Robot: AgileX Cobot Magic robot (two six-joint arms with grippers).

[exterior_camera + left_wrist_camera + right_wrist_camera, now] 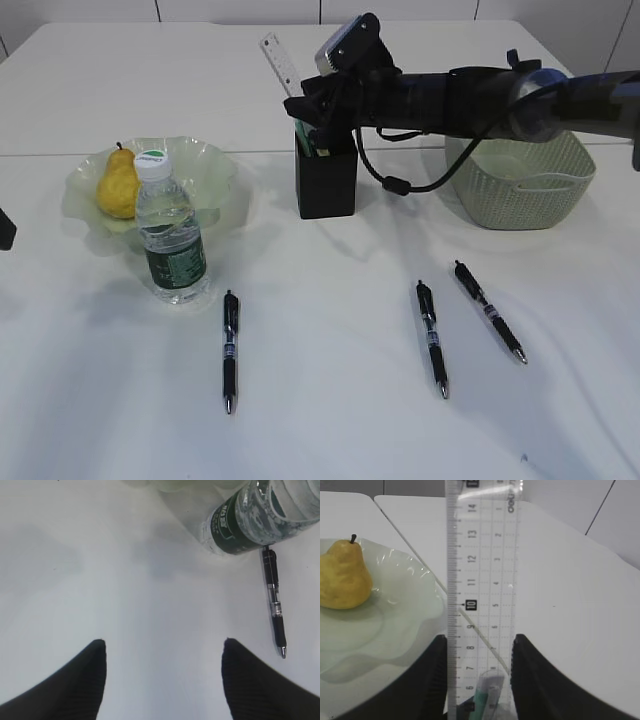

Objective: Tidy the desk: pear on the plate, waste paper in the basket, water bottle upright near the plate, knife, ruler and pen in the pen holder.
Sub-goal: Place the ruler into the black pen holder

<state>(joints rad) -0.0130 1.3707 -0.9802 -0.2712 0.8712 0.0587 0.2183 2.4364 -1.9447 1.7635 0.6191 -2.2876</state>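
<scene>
Now the ruler step: right gripper point(479, 680) is over the holder point(325, 183), fingers point(432, 680) clamped on the ruler's point(481, 580) edges, ruler upright w/ its lower end in the holder's mouth, next to a teal-handled thing already inside (prob. the knife point(487, 692), can't confirm). Next move, as I judge it: let go so the ruler drops in and leans on the wall, then lift clear w/o dragging it back out or tipping the holder.

Left gripper point(162, 680) hovers well above bare surface point(330, 420), fingers apart, holding nothing; the bottle point(250, 522) and one pen point(275, 602) lie just ahead of it.

Rest looks done: pear point(118, 183) on the plate point(215, 175), bottle upright touching the plate's front rim.

Count: 1 pear, 1 plate, 1 bottle, 1 holder, 1 basket point(520, 185), 1 ruler, 3 pens on the surface: one left point(230, 350), two right point(432, 338) point(489, 311). Waste paper not visible, maybe in the basket.
</scene>
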